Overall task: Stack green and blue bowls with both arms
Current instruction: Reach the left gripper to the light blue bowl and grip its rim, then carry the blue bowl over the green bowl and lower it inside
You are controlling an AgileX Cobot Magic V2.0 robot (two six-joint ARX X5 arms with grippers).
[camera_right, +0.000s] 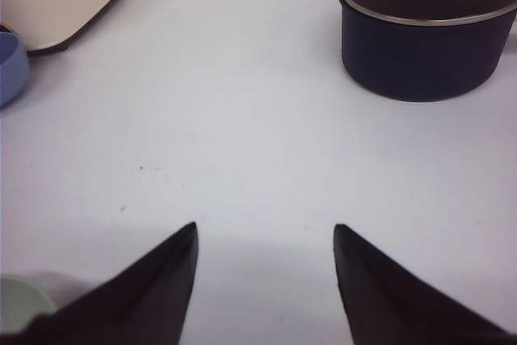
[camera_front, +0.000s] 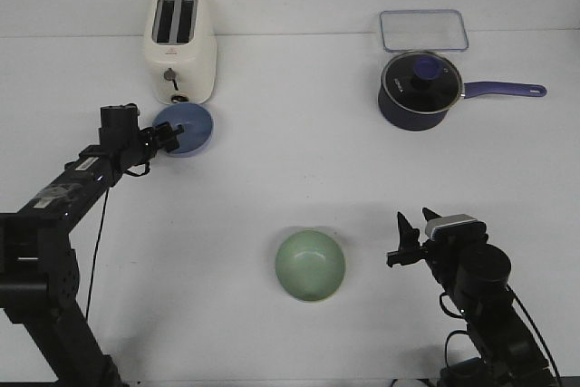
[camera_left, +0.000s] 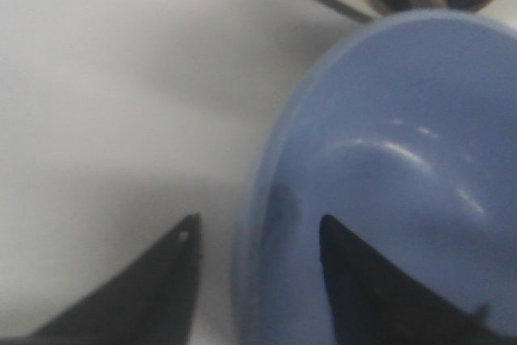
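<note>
The blue bowl (camera_front: 190, 129) sits at the back left, just in front of the toaster. My left gripper (camera_front: 170, 138) is open and straddles the bowl's near left rim. In the left wrist view (camera_left: 258, 228) one finger is inside the blue bowl (camera_left: 404, 159) and the other is outside it, with gaps on both sides of the rim. The green bowl (camera_front: 310, 265) sits upright at the front middle. My right gripper (camera_front: 405, 242) is open and empty to the right of it, apart from it. In the right wrist view the gripper (camera_right: 265, 232) is over bare table, with the green bowl (camera_right: 20, 305) at the edge.
A cream toaster (camera_front: 181, 47) stands right behind the blue bowl. A dark navy saucepan (camera_front: 419, 90) with a glass lid and purple handle is at the back right, with a clear lidded container (camera_front: 423, 30) behind it.
</note>
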